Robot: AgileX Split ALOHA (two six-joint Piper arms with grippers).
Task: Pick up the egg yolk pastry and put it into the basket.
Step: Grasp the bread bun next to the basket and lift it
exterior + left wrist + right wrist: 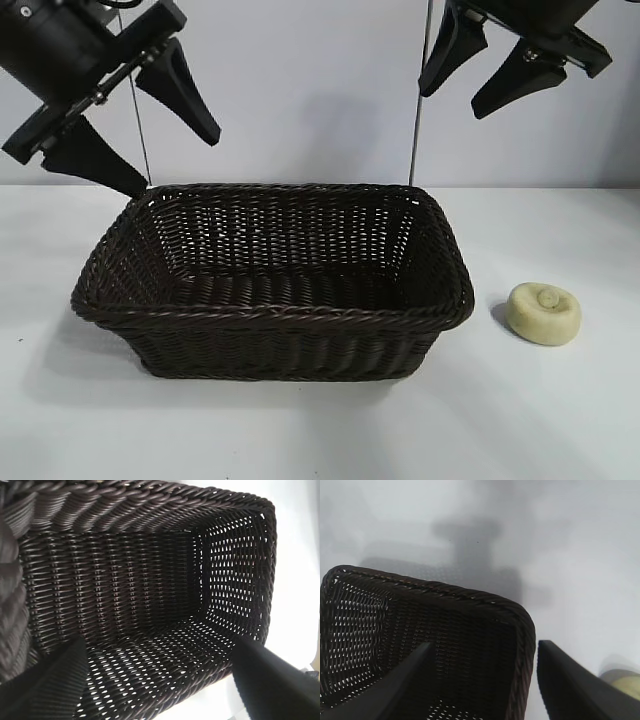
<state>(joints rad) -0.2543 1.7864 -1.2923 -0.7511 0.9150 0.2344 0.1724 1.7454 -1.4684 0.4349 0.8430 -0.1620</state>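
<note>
The egg yolk pastry [543, 312], a small pale cream puck with a knob on top, lies on the white table to the right of the basket [270, 313]. The basket is dark brown wicker and empty. It also fills the left wrist view [240, 510] and shows in the right wrist view [470, 600]. A sliver of the pastry [627, 684] shows in the right wrist view past one finger. My left gripper [178, 160] hangs open above the basket's back left corner. My right gripper [448, 100] hangs open high above the basket's back right corner. Both are empty.
The white table [560, 420] runs to a pale back wall. Two thin vertical rods [414, 100] stand behind the basket.
</note>
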